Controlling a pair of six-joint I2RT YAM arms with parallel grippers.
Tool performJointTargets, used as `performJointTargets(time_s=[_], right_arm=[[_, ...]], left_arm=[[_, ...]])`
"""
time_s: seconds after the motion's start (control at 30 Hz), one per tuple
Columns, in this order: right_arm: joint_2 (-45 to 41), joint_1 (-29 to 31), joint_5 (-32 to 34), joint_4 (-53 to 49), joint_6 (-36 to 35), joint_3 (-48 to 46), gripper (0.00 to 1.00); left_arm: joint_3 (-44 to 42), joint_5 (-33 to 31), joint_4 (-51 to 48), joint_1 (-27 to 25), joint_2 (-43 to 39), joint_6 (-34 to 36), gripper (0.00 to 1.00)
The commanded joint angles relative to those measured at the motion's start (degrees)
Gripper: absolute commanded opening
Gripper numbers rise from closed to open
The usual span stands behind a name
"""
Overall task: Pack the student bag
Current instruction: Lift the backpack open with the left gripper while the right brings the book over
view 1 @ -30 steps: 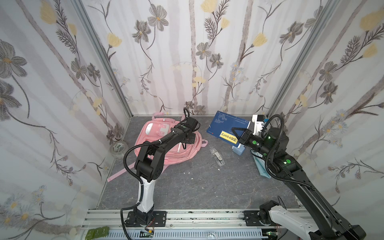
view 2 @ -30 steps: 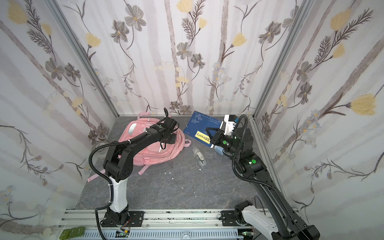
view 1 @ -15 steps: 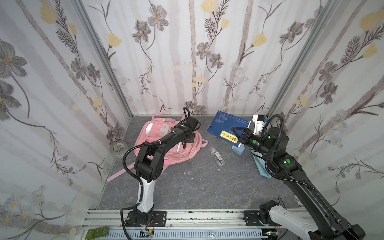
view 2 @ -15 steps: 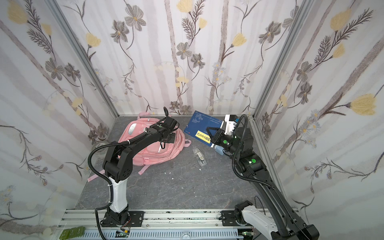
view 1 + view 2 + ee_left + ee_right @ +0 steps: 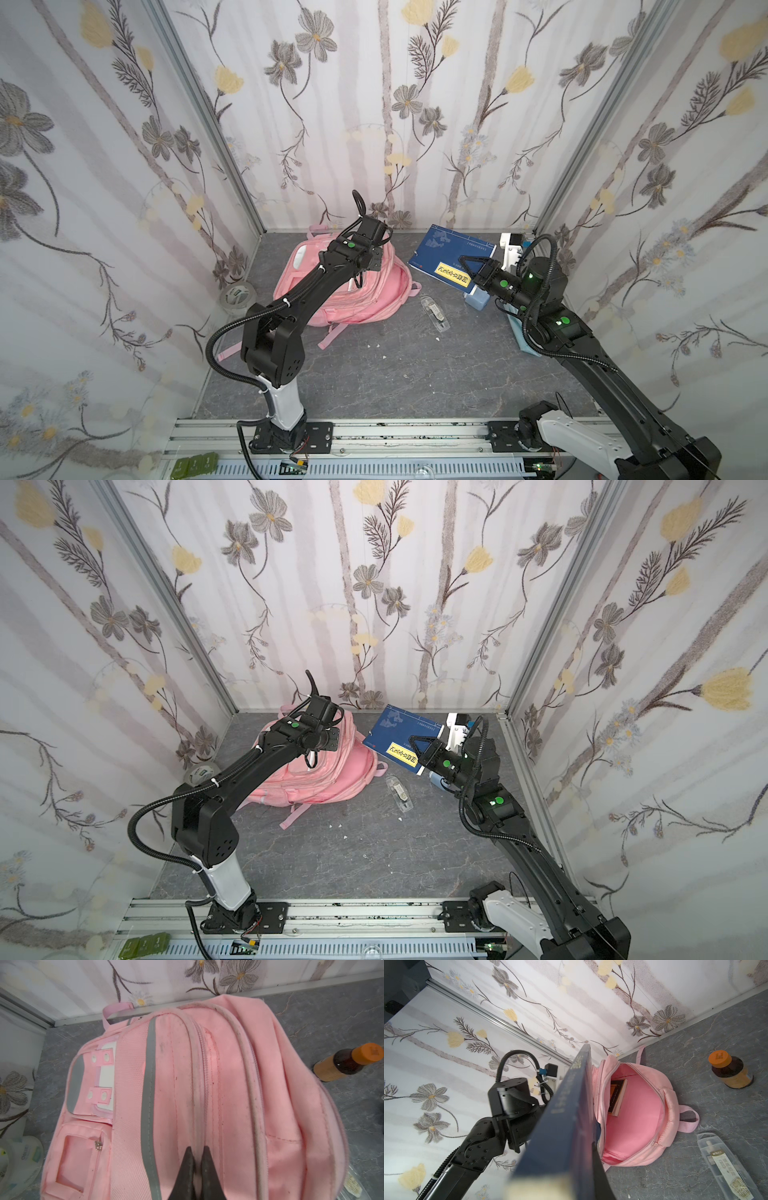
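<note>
The pink student bag (image 5: pixel 365 301) lies on the grey floor at the back left in both top views, also (image 5: pixel 328 781). My left gripper (image 5: pixel 198 1148) is shut on a pale piping ridge beside a zipper on the bag's (image 5: pixel 228 1084) top. In the right wrist view the bag's main compartment (image 5: pixel 635 1113) gapes open, with a book (image 5: pixel 616 1097) standing inside. My right gripper (image 5: pixel 468 266) is shut on the near edge of a dark blue book (image 5: pixel 451 251) with a yellow label. It holds that book tilted in the air, right of the bag.
A clear plastic pen case (image 5: pixel 434 313) lies between bag and right arm. A brown bottle (image 5: pixel 731 1073) with an orange cap stands behind it. A tape roll (image 5: pixel 237 295) sits by the left wall. A light-blue item (image 5: pixel 478 300) and a white device (image 5: pixel 511 249) are at the back right.
My left gripper has closed onto the bag's ridge. My left arm has risen, my right arm has stayed almost where it was, and the blue book is still held up.
</note>
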Motion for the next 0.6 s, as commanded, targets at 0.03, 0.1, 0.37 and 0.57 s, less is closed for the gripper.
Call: performJointTargets(time_s=[0.03,0.1,0.37,0.57], right_arm=[[2.7,0.3,-3.4,4.9,1.6,-0.1,0.0],[4.4,0.5,-3.7,5.2,1.9,-0.5,0.0],[11.5,3.2,-4.6,11.1,4.1,-1.8,0.0],[21.0,9.7,-3.0,24.9,9.7,-3.5,0.0]], left_arm=[[-1.1,-0.8,4.8,0.2,-4.4,1.6,0.0],[-1.7,-0.9,5.0,0.5,-6.3,2.0,0.0],[-4.5,6.8,8.3,1.6,-13.0,-0.8,0.0],[-2.6,6.7,4.5,1.7,-14.8,-2.3,0.0]])
